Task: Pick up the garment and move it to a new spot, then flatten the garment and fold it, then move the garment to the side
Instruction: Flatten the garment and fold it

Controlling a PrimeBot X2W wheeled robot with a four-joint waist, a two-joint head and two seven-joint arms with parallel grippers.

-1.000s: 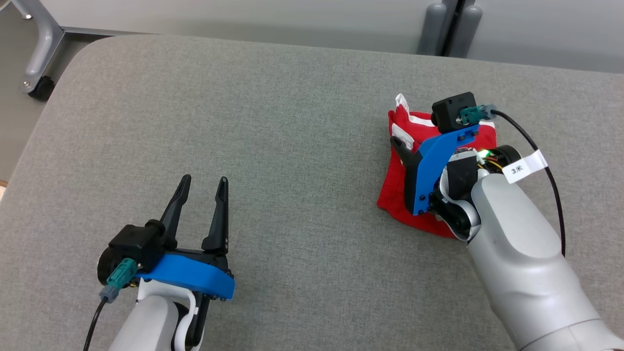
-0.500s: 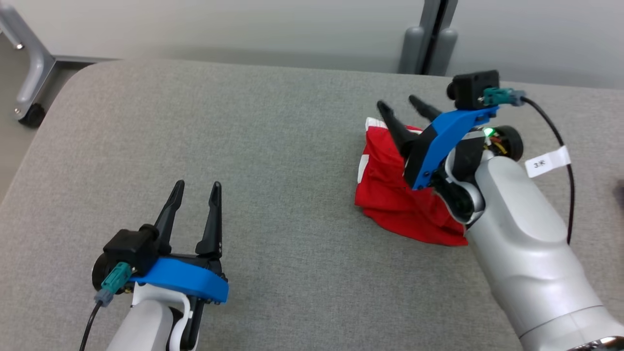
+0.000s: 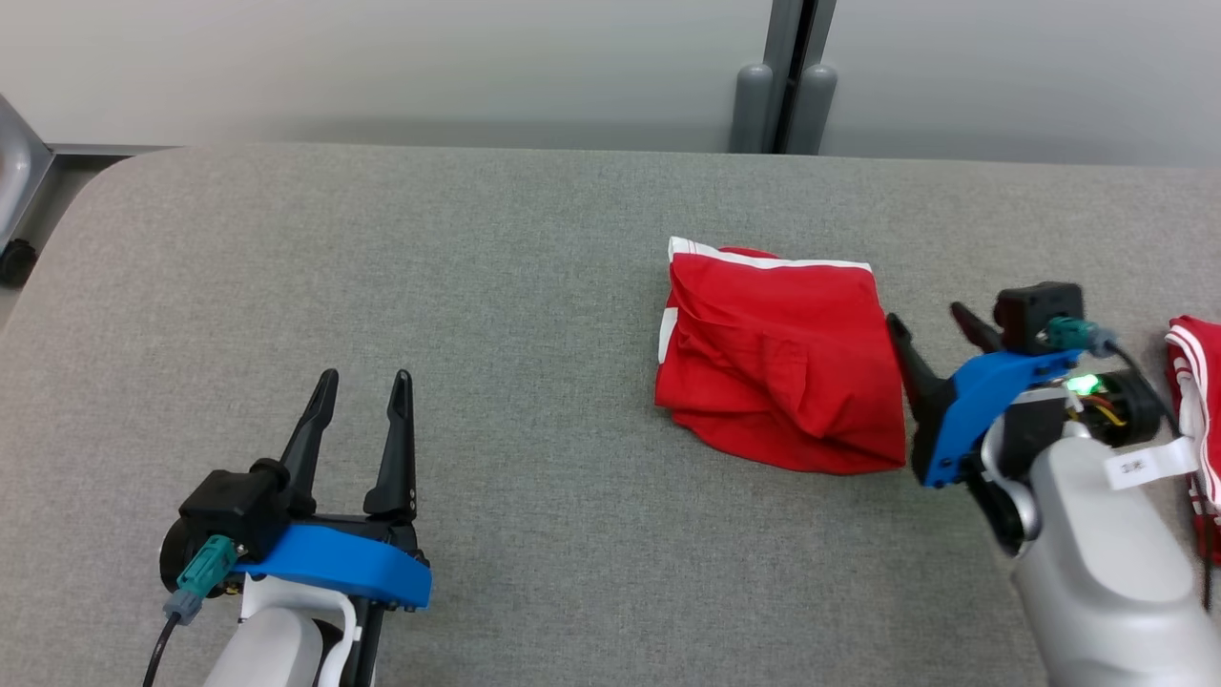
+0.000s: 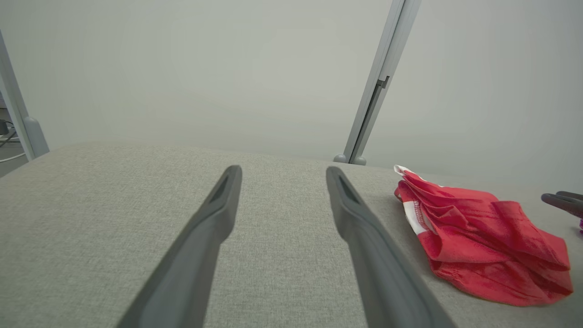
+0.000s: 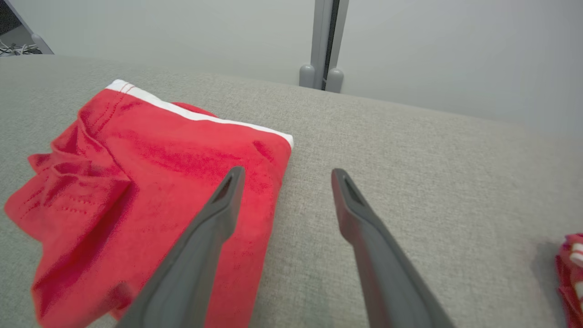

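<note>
The garment (image 3: pixel 777 358) is a red piece with white trim, lying folded and a little rumpled on the grey table (image 3: pixel 534 277), right of centre. It also lies at the right in the left wrist view (image 4: pixel 483 241) and at the left in the right wrist view (image 5: pixel 150 182). My right gripper (image 3: pixel 930 320) stands open just off the garment's right edge, with nothing between its fingers (image 5: pixel 214 214). Far to the left, near the front edge, my left gripper (image 3: pixel 362 382) is open and empty, its fingers (image 4: pixel 218 205) pointing across bare table.
Another red and white cloth (image 3: pixel 1197 401) lies at the table's right edge, close to my right wrist. A grey post (image 3: pixel 782 86) rises behind the table against a pale wall. A caster (image 3: pixel 14 258) of a frame stands on the floor at the far left.
My right gripper has opened, let go of the garment and drawn back to its right side. The garment now lies free and flatter. The head camera has swung right.
</note>
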